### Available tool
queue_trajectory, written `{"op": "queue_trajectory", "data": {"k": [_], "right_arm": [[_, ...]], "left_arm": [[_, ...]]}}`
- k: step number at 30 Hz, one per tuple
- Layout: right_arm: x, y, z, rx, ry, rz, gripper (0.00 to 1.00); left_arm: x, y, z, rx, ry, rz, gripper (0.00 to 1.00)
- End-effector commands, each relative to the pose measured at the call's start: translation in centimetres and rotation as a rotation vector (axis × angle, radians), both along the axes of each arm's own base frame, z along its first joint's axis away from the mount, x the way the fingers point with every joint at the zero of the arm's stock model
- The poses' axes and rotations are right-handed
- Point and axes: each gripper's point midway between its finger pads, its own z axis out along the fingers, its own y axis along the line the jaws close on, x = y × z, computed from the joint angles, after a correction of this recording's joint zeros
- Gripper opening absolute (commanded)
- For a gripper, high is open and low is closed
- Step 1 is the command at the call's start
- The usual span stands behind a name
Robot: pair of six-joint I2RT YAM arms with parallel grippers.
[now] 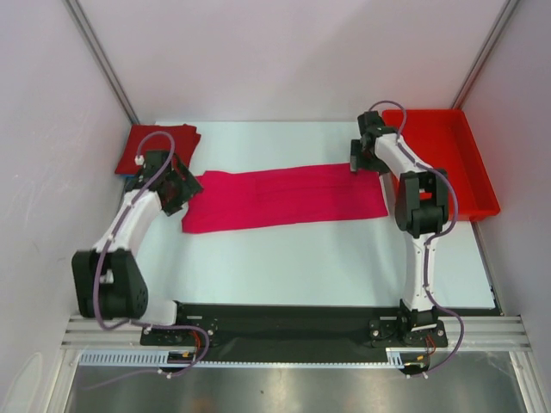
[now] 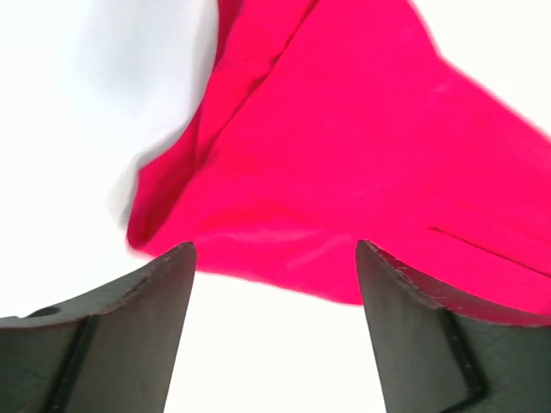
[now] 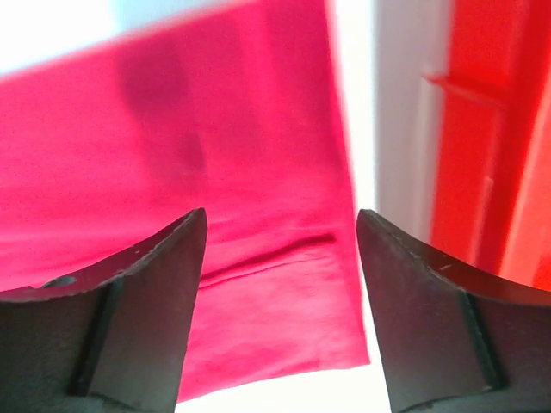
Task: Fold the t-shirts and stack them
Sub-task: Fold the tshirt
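Note:
A magenta-pink t-shirt (image 1: 284,198) lies across the middle of the table, folded into a long band. A darker crimson t-shirt (image 1: 164,142) sits folded at the far left corner. My left gripper (image 1: 176,191) hovers at the band's left end; in the left wrist view its jaws (image 2: 275,258) stand open with only white table between them and the pink cloth (image 2: 344,172) just beyond. My right gripper (image 1: 356,159) is at the band's far right corner, open above the pink cloth (image 3: 275,258), with nothing gripped.
A rigid red plastic tray (image 1: 448,163) stands at the far right, next to the right arm, its wall showing as the tray (image 3: 482,155) in the right wrist view. White walls close in the table on three sides.

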Motion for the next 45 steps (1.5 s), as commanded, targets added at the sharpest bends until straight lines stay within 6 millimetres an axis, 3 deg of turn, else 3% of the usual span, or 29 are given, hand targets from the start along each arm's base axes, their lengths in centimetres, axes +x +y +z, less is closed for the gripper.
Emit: {"op": "queue_trajectory", "data": {"k": [1, 2, 3, 5, 6, 7, 9, 10, 11, 15, 18, 22, 27, 30, 31, 32, 33, 34, 37, 38, 39, 40, 41, 42, 43, 45], "right_arm": [[2.6, 4.1, 6.3, 0.059, -0.146, 0.141, 0.77], [2.9, 5.5, 5.9, 0.094, -0.137, 0.199, 0.78], [4.0, 7.0, 7.1, 0.134, -0.183, 0.247, 0.79], [4.4, 11.4, 7.7, 0.270, -0.200, 0.396, 0.85], [4.8, 12.9, 6.9, 0.301, -0.195, 0.448, 0.85], [5.4, 15.6, 8.8, 0.374, -0.239, 0.521, 0.86], [6.2, 18.2, 8.0, 0.399, -0.262, 0.622, 0.87], [6.8, 19.4, 9.0, 0.413, -0.302, 0.657, 0.88], [6.5, 21.4, 9.2, 0.452, -0.314, 0.711, 0.89], [7.8, 25.3, 9.3, 0.544, -0.409, 0.786, 0.88], [8.7, 25.4, 8.3, 0.556, -0.408, 0.712, 0.84], [7.8, 26.0, 7.8, 0.606, -0.382, 0.710, 0.82], [7.4, 26.0, 6.3, 0.566, -0.346, 0.720, 0.77], [7.2, 25.3, 7.0, 0.511, -0.347, 0.678, 0.74], [6.8, 25.5, 7.3, 0.490, -0.344, 0.687, 0.76], [6.0, 25.4, 7.2, 0.461, -0.315, 0.708, 0.78], [6.0, 24.8, 7.7, 0.410, -0.315, 0.700, 0.82], [5.6, 25.1, 8.5, 0.381, -0.315, 0.719, 0.88], [3.5, 23.5, 8.1, 0.298, -0.223, 0.736, 0.96], [2.7, 23.2, 7.8, 0.294, -0.196, 0.742, 0.97], [2.0, 23.2, 7.7, 0.287, -0.188, 0.782, 0.99], [1.3, 22.9, 8.8, 0.279, -0.201, 0.813, 1.00], [0.2, 22.9, 7.3, 0.262, -0.167, 0.842, 1.00], [-0.2, 22.6, 7.1, 0.235, -0.165, 0.865, 1.00], [-0.5, 22.3, 7.4, 0.214, -0.171, 0.900, 1.00], [-1.0, 22.1, 6.6, 0.195, -0.143, 0.935, 1.00]], "left_arm": [[-3.7, 0.7, 0.8, 0.006, 0.007, 0.106, 0.82], [-4.6, 0.7, 1.2, -0.003, -0.003, 0.126, 0.83], [-5.1, 0.5, 1.0, -0.033, 0.001, 0.165, 0.83], [-6.5, -0.5, -0.6, -0.101, 0.023, 0.181, 0.83], [-6.8, -1.0, -0.8, -0.148, 0.016, 0.214, 0.83], [-7.7, -1.3, -2.1, -0.168, 0.039, 0.227, 0.82], [-7.6, -2.4, -2.3, -0.255, 0.005, 0.257, 0.81], [-8.4, -2.4, -3.4, -0.267, 0.025, 0.280, 0.80], [-8.1, -2.5, -3.4, -0.283, -0.003, 0.290, 0.80], [-8.4, -2.2, -3.7, -0.316, -0.042, 0.373, 0.79], [-8.8, -2.2, -4.5, -0.325, -0.018, 0.403, 0.81], [-10.0, -2.4, -6.2, -0.345, 0.049, 0.452, 0.83], [-9.8, -2.5, -6.4, -0.377, 0.028, 0.482, 0.83], [-8.5, -2.2, -4.5, -0.280, -0.010, 0.356, 0.76], [-7.5, -2.4, -2.7, -0.226, -0.036, 0.304, 0.76], [-7.1, -1.9, -2.5, -0.138, -0.033, 0.220, 0.78], [-5.3, -1.9, 0.0, -0.103, -0.087, 0.176, 0.80], [-5.3, -2.2, 0.3, -0.057, -0.062, 0.133, 0.82], [-3.0, -1.9, 1.9, 0.085, -0.022, 0.034, 0.88], [-2.4, -1.7, 2.1, 0.125, -0.007, 0.006, 0.96], [-0.6, -1.8, 3.9, 0.150, -0.043, -0.004, 0.99], [-0.3, -2.3, 1.9, 0.170, 0.044, -0.038, 1.00], [0.2, -2.4, 1.9, 0.177, 0.071, -0.043, 1.00], [1.2, -2.8, 2.9, 0.172, 0.082, -0.045, 1.00], [1.8, -3.4, 1.5, 0.168, 0.128, -0.055, 1.00], [3.1, -4.7, 2.1, 0.155, 0.132, -0.048, 0.99]]}}
